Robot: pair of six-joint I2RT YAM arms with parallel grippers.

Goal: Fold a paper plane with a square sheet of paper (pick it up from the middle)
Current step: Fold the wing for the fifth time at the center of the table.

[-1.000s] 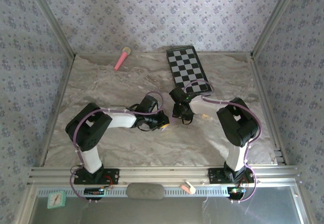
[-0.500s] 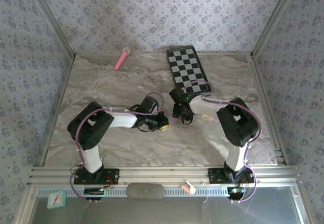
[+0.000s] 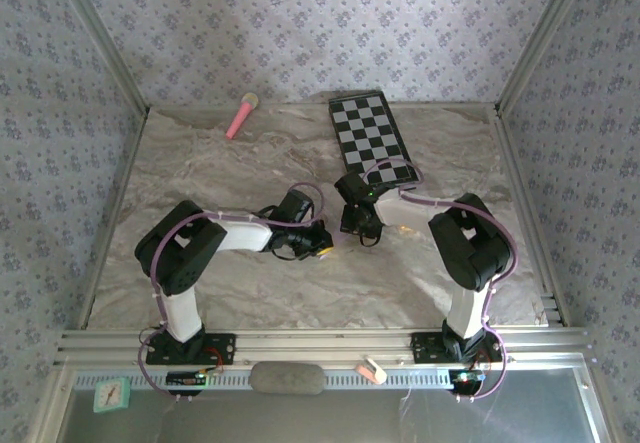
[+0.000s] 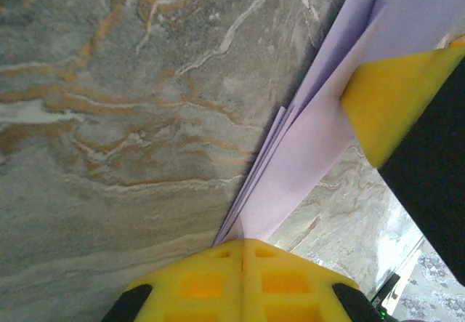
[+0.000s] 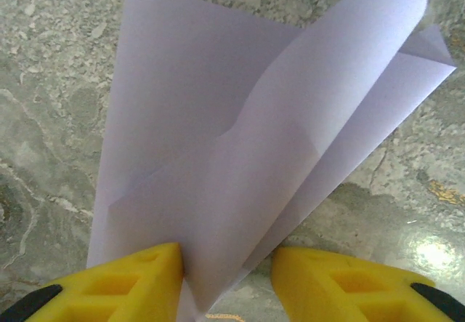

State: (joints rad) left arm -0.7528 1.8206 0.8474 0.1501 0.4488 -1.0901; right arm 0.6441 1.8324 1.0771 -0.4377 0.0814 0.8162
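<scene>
Marbled tabletop [image 3: 200, 163]: left gripper [image 4: 242, 248] clamped tight on the creased lilac paper [image 5: 218, 118] (layers fanned); right gripper [image 5: 225, 258] straddled it, jaws half-parted.

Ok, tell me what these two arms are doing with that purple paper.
They are folding it mid-table. The left gripper is shut on a narrow end of the partly folded lilac paper, which is creased into several layers. The right gripper straddles the paper with its jaws open, one finger against a raised flap. It is not a finished plane yet.
</scene>
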